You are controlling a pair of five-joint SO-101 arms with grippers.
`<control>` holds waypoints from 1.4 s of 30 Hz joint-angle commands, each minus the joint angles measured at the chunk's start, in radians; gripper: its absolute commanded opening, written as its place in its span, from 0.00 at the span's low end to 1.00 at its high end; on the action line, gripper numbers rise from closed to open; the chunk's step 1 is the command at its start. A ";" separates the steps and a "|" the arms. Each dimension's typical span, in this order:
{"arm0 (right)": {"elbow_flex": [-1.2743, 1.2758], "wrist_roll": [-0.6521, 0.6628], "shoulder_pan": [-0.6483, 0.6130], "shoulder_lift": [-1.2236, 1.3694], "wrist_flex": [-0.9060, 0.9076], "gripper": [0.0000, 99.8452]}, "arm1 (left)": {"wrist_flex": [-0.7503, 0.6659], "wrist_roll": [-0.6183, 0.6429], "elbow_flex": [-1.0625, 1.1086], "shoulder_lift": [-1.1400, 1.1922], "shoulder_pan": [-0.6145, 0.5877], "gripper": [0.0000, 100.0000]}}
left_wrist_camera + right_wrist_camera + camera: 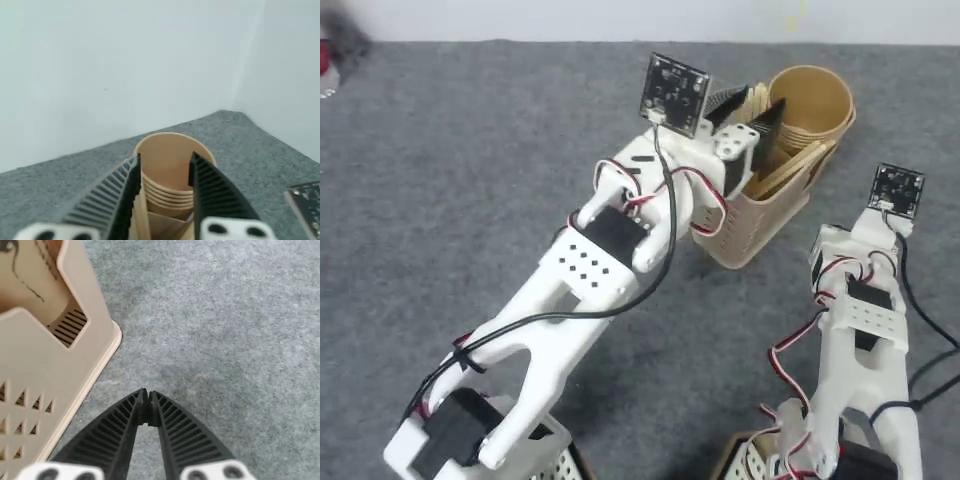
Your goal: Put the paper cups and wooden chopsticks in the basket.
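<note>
A stack of tan paper cups (812, 100) stands in the beige slotted basket (745, 235) at the back right of the grey mat, with wooden chopsticks (790, 165) leaning beside it. My left gripper (752, 112) hovers over the basket's back left part. In the left wrist view it is open (165, 172), the cups (172, 175) lie just beyond its fingertips, and a chopstick (142, 220) shows below. My right gripper (146, 396) is shut with nothing in it, low over the mat beside the basket's corner (45, 365).
Grey carpet covers the table up to a white wall at the back. A small red and white object (328, 60) sits at the far left edge. Both arm bases (470, 430) stand along the front edge, and the right arm (865, 330) rises right of the basket.
</note>
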 commanded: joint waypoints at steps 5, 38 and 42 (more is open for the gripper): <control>-0.003 0.015 -0.012 -0.016 -0.015 0.01 | 0.318 -0.057 -0.088 -0.120 -0.222 0.16; 0.008 0.021 -0.021 -0.018 -0.018 0.01 | 1.395 -0.400 -1.883 1.571 -0.292 0.19; 0.008 0.021 -0.021 -0.018 -0.018 0.01 | 1.444 -0.414 -2.023 1.674 -0.276 0.21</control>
